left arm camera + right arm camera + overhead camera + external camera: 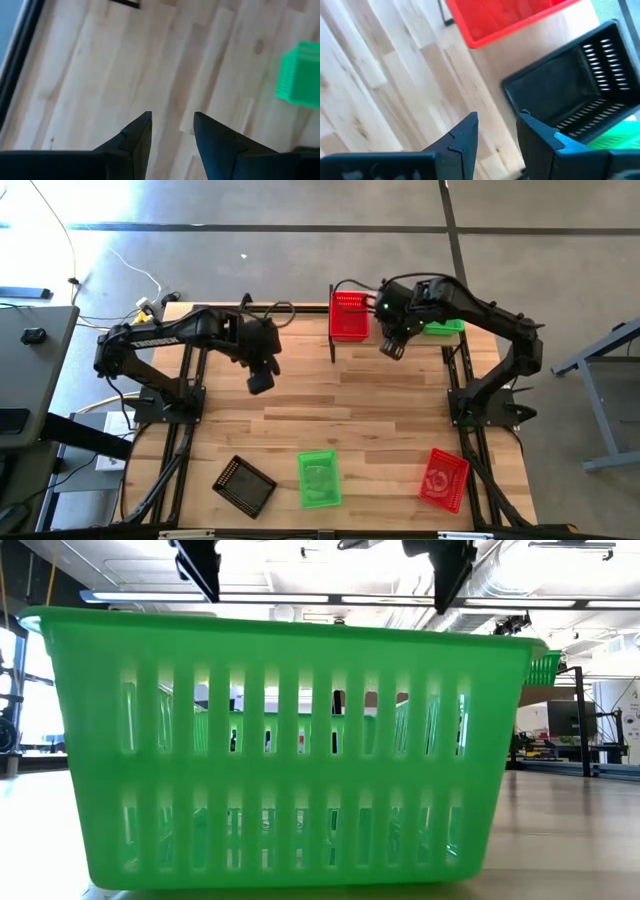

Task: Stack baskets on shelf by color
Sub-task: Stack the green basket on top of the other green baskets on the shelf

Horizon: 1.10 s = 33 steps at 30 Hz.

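both grippers (261, 377) (391, 346) empty, above tabletop (330, 410)

Red basket (349, 315), green basket (319, 478), black basket (245, 484); light wood-plank tabletop (330, 405).

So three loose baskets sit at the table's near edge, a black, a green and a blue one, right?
Not quite: the third basket is red, not blue, as the high view shows. The black one and the green one are as you say.
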Each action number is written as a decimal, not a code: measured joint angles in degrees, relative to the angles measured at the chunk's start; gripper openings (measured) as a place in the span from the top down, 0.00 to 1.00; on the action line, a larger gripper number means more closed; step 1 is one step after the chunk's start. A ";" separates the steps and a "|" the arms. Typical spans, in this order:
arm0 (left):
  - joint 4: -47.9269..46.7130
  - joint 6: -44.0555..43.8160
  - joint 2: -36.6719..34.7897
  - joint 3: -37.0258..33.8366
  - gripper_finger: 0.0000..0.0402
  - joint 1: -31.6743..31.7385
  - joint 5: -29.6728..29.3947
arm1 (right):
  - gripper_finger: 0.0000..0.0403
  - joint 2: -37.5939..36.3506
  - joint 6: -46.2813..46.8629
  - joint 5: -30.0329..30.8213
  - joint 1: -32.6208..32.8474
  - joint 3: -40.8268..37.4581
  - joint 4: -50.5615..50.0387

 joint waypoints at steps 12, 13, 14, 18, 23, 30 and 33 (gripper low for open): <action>-4.39 -3.97 -1.33 -0.01 0.66 -10.54 3.56 | 0.70 0.00 17.10 -0.39 12.41 0.01 0.32; -4.20 -5.03 -1.82 -0.34 0.66 -11.70 3.31 | 0.70 0.00 18.98 -0.42 13.56 0.01 0.54; -4.05 -6.20 -2.44 -1.00 0.66 -12.92 3.11 | 0.70 0.00 20.87 -0.45 14.67 0.02 0.84; -1.83 -12.09 -7.34 -7.08 0.66 -18.68 3.11 | 0.70 0.00 27.80 -0.43 19.39 0.02 1.08; 2.37 -21.49 -13.10 -14.26 0.66 -24.72 2.38 | 0.70 0.02 35.64 0.33 24.65 0.02 3.36; 6.00 -29.80 -16.05 -18.76 0.66 -30.65 -2.27 | 0.70 0.33 43.58 0.60 30.20 0.02 10.13; 9.36 -30.17 -16.13 -19.82 0.66 -32.44 -4.57 | 0.70 0.63 45.93 1.83 32.11 0.00 12.60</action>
